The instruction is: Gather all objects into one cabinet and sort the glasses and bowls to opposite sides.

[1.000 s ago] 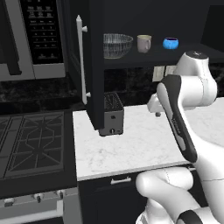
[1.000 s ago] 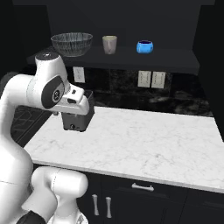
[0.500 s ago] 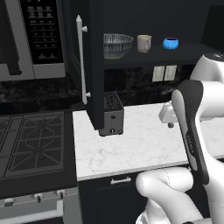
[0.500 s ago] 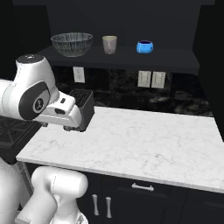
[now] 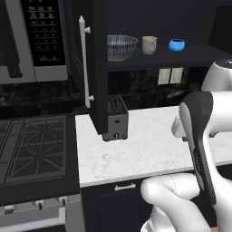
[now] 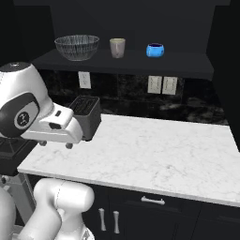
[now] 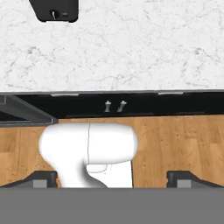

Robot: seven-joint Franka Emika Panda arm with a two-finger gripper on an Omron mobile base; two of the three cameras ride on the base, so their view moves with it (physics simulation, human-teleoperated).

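Observation:
On the dark shelf (image 6: 126,62) of the open black cabinet stand three things in a row. The wide clear ribbed bowl (image 5: 121,46) (image 6: 77,47) is at the left, the small beige cup (image 5: 149,45) (image 6: 117,47) in the middle, and a small bright blue bowl (image 5: 176,44) (image 6: 155,49) at the right. The cabinet door (image 5: 97,68) stands open with its white bar handle (image 5: 84,63). My gripper (image 7: 111,179) is open, its fingertips (image 7: 41,179) far apart with nothing held, looking down over the counter's front edge, far below the shelf.
A black toaster (image 5: 115,118) (image 6: 86,111) (image 7: 57,11) sits on the white marble counter (image 6: 154,150) below the shelf. A stove (image 5: 31,145) and microwave (image 5: 41,36) are to the left. Black base drawers (image 7: 113,105) and wooden floor (image 7: 175,140) lie under the counter edge.
My arm has moved slightly toward the counter's front edge. The bowl, cup and blue bowl on the shelf have not moved.

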